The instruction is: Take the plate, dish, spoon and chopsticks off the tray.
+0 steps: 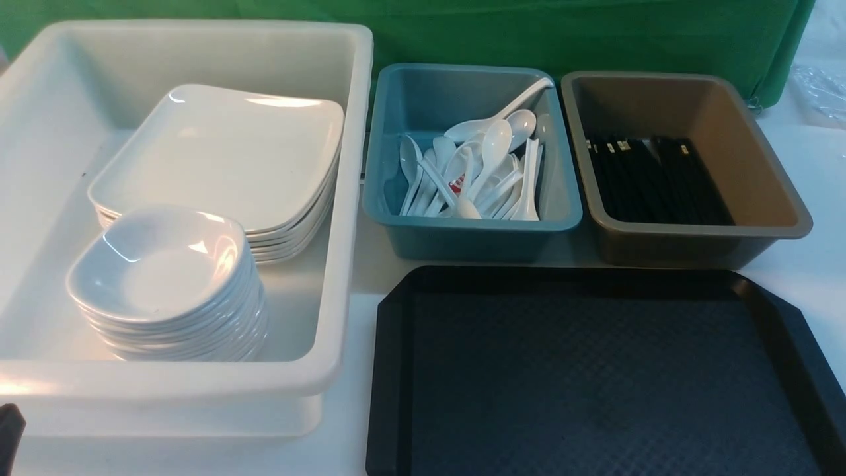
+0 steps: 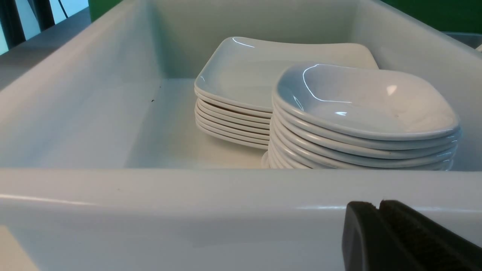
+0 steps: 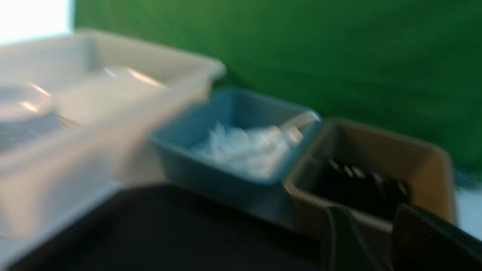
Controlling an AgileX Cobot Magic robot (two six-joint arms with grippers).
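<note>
A big white plastic tub [image 1: 344, 198] is sitting at the left, holding a stack of glossy white squarish plates [image 1: 228, 152] with a stack of small deep white dishes [image 1: 162, 271] standing just in front and touching it. The left gripper [image 2: 378, 210] is hanging outside the tub's near wall, its black jaws pressed together on nothing. Next is sitting a blue plastic bin [image 1: 562, 192] heaped with white soup spoons [image 1: 476, 172], then a brown plastic bin [image 1: 767, 165] with black gold-banded chopsticks [image 1: 654, 182] lying flat. In front of both bins is lying the black diamond-textured tray [image 1: 595, 377]. The right gripper [image 3: 371, 233] is moving quickly, jaws parted, blurred, gripping nothing
</note>
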